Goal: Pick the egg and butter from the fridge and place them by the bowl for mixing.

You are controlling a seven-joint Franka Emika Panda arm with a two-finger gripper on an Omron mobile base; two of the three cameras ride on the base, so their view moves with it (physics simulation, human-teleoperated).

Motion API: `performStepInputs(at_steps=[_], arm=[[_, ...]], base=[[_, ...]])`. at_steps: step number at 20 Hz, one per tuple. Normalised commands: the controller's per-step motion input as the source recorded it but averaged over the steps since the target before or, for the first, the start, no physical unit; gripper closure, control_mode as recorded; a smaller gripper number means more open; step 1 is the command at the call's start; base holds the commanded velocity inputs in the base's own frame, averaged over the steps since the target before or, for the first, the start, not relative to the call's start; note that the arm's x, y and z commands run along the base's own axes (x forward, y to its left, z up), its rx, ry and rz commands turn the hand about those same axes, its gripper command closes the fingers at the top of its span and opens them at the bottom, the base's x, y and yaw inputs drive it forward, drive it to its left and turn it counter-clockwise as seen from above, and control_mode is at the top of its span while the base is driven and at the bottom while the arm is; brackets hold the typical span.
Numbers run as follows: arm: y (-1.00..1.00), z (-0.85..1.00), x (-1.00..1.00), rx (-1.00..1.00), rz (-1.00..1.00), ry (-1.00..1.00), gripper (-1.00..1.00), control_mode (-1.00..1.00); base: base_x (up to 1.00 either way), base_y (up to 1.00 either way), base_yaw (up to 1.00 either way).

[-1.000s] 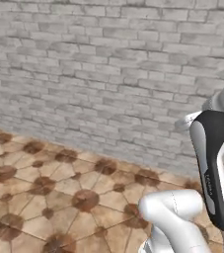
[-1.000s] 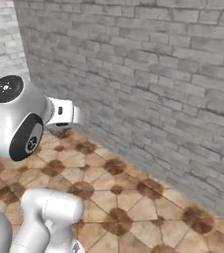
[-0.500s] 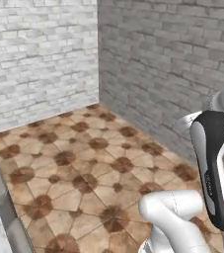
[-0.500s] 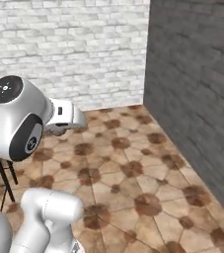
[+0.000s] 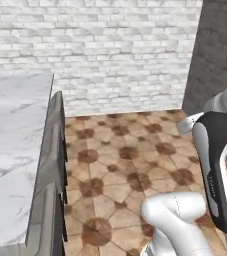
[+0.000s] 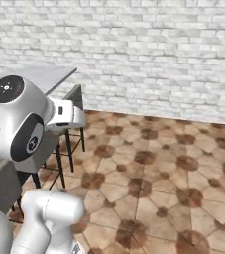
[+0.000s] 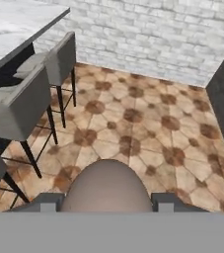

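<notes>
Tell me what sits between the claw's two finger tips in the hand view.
The egg fills the gap between the claw finger tips, held there above the tiled floor, in the hand view.

The egg (image 7: 106,187) is brownish grey. The floor (image 7: 148,128) has tan tiles with brown spots, and the wall (image 5: 120,55) is white brick. The counter (image 5: 10,150) is white marble with grey streaks.

Arm (image 5: 212,170) is showing glossy white rounded shells, a long black inset panel, and a dark-ringed circular joint cap (image 6: 7,88).
</notes>
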Motion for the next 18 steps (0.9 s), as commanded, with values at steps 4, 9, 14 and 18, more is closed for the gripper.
performStepInputs(at_steps=[4, 9, 14, 18], arm=[[0.00, 0.00, 0.00, 0.00, 0.00, 0.00, 1.00, 1.00], [0.00, 0.00, 0.00, 0.00, 0.00, 0.00, 1.00, 1.00], [0.00, 0.00, 0.00, 0.00, 0.00, 0.00, 1.00, 1.00], [0.00, 0.00, 0.00, 0.00, 0.00, 0.00, 1.00, 1.00]], base=[[0.04, -0.28, 0.79], [0.00, -0.06, 0.90], [0.00, 0.00, 0.95], [0.00, 0.00, 0.94]])
